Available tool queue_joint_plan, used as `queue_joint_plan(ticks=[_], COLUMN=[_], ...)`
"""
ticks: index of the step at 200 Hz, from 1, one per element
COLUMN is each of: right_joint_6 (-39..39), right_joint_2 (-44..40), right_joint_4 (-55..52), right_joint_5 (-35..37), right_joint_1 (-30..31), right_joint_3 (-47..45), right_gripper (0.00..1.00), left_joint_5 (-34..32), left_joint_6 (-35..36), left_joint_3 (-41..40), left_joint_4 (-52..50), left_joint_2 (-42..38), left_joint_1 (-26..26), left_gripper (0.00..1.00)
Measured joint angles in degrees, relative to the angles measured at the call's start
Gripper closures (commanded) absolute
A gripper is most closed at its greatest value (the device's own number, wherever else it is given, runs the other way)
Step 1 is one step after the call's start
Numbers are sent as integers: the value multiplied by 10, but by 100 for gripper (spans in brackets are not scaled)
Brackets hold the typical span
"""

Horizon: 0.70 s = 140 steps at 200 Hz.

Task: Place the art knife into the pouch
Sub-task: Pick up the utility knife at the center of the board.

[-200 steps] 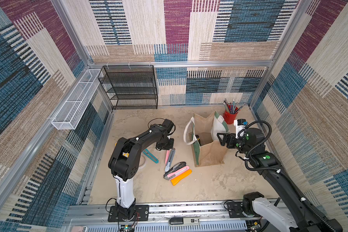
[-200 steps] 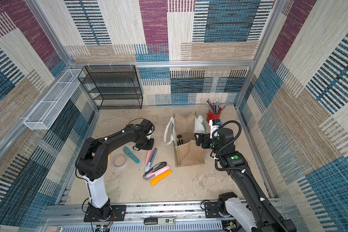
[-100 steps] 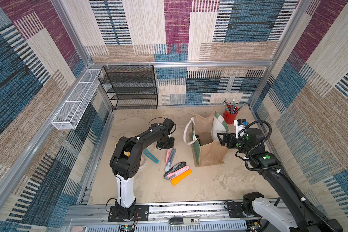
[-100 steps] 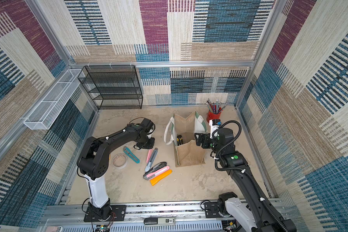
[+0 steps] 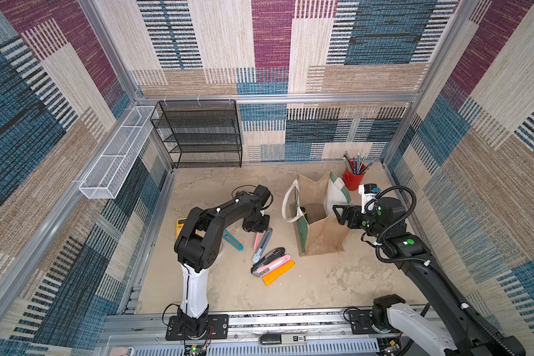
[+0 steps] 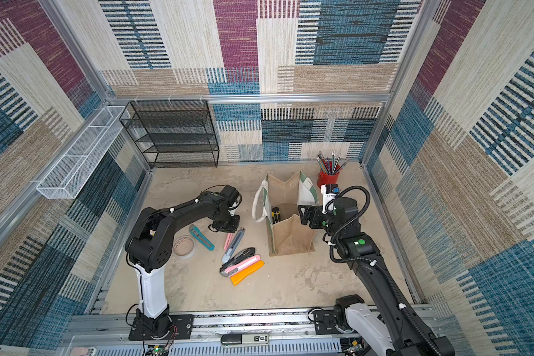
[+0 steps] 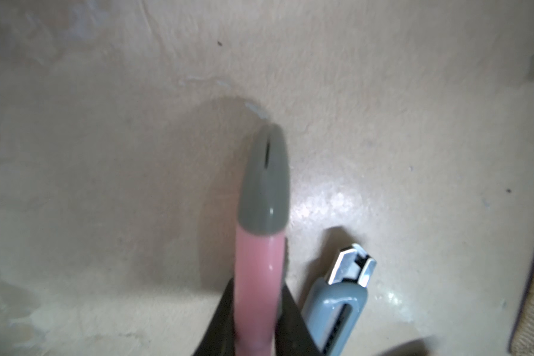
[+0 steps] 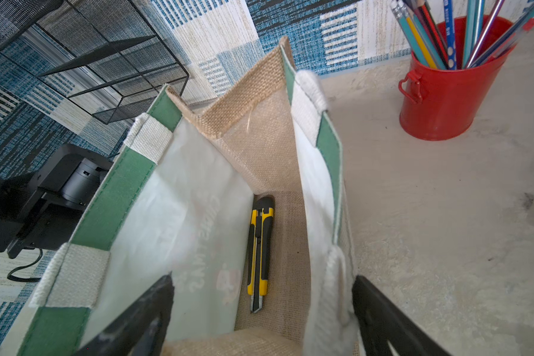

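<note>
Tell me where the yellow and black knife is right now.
The yellow and black knife lies on the floor of the pouch, against its left side panel; in a top view it peeks out.

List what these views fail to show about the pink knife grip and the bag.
- Left gripper: shut on the pink knife; left wrist view's edge cuts off the knife's rear.
- In both top views, the left arm's wrist hides that grip.
- Tote bag: its floor near the right gripper is cut off in the right wrist view.
- Yellow-black knife inside: blade state too small.
</note>
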Motion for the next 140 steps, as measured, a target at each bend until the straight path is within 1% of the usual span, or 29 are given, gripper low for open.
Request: queue_joint_plan(ticks=[23,66,99,140], right_joint_6=[0,0,0,1], right_joint_2=[-2,-5,-5,-4], right_joint_4=[0,0,-1,-1], right_joint_5=[0,4,4,0], right_joint_1=[0,0,0,0], right_joint_3=[-1,-2,-1,7], right_gripper=[9,9,9,9], left_joint_5=[0,-2,-18,-18], left_joint_6=[0,0,0,0], left_joint_3=[4,21,35,63], left_joint_4=[-3,-19,-33,-42], left_joint_2=[2,-5,-65,-148], left_joint_1=[0,0,0,-1], left_gripper=[100,100,100,100])
